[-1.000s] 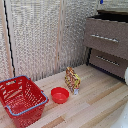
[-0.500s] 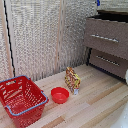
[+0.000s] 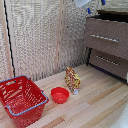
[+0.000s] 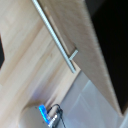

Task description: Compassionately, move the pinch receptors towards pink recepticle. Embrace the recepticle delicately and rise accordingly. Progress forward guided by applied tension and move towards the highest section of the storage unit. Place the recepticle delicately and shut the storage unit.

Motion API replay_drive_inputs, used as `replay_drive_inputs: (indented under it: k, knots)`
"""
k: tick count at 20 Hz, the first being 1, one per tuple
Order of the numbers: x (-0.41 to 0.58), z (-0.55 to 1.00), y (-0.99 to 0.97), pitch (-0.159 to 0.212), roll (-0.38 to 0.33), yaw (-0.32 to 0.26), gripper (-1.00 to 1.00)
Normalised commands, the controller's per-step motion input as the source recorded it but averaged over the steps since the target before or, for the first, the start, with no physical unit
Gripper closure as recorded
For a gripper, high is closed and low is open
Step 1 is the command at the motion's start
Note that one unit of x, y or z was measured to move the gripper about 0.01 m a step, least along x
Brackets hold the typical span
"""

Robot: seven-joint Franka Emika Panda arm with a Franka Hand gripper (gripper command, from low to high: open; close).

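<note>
Gripper (image 3: 95, 6): at twelve o'clock above the dresser (image 3: 107, 37), mostly cropped.
Jaws: open; nothing visibly held.

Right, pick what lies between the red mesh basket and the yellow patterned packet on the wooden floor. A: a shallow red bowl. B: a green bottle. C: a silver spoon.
A: the shallow red bowl sits between the red mesh basket and the yellow patterned packet in the exterior view.

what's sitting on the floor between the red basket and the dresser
In the exterior view, a red bowl and a small patterned orange-yellow object lie between the red basket and the dresser.
</note>
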Motion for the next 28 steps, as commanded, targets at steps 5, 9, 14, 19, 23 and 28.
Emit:
replay_drive_inputs:
  k: [5, 9, 14, 19, 23, 28]
  knots:
    - [-0.225, -0.17, 0.06, -0.122, -0.340, 0.101, -1.00]
    - [-0.426, 0.00, -0.13, -0.056, -0.356, 0.172, -1.00]
    - [-0.465, -0.05, -0.04, -0.003, -0.330, 0.186, -1.00]
    - [-0.501, -0.35, 0.00, 0.000, -0.267, 0.167, -1.00]
    - [-0.413, -0.48, 0.00, 0.019, -0.271, 0.184, -1.00]
    - [-0.335, -0.44, 0.00, 0.063, -0.281, 0.215, -1.00]
